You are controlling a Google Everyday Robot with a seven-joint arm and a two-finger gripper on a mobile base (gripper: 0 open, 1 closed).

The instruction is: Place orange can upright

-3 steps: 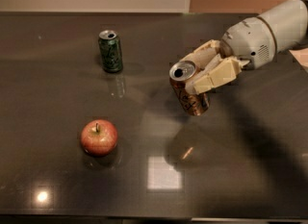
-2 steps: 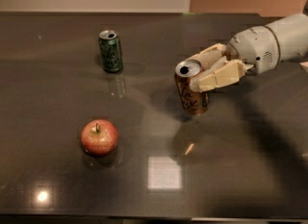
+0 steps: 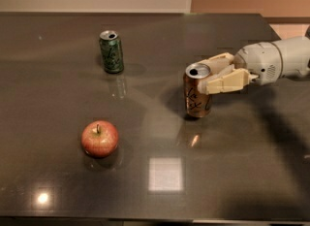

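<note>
1. Orange can (image 3: 196, 96) is now standing upright on the dark table (image 3: 252, 171), right of centre, silver top facing up. A second ago it was hanging tilted in the grip, clear of the surface; it has since been swung vertical and brought down.
2. Its base is looking flush with the tabletop, a reflection showing directly beneath, so I'm judging the placing as all but done. Only letting go and backing off is remaining.
3. Gripper (image 3: 207, 74) is reaching in from the right and is still clasping the can's upper part. One finger is lying across the near side, the other sitting behind the rim, parted only by the can's width. No gap is showing yet.
4. Green can (image 3: 111, 51) is standing well apart at rear left; apple (image 3: 100, 138) is sitting well apart at front left. Neither is crowding the release.
</note>
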